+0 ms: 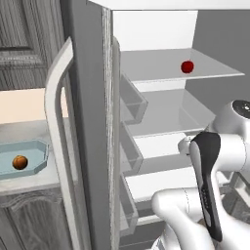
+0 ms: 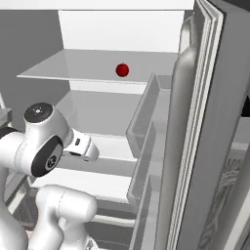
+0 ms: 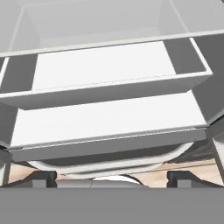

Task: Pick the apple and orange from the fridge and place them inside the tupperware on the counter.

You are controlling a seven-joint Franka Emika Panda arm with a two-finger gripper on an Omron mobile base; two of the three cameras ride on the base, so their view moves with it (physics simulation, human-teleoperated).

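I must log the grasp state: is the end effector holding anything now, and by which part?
Nothing is held. The end effector is open and bare; the apple sits on a fridge shelf, the orange in the tupperware.

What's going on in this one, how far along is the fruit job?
Half done, it seems. The orange already lies in the tupperware on the counter. The apple sits alone on an upper shelf of the open fridge. The gripper is open, holding nothing, facing the lower shelves.

Flat, even rendered light, no clear source, tall grey fridge (image 1: 93,122) interior was bright white, soft pale shading beneath its shelves, no glare, slightly soft, blocky edges throughout.
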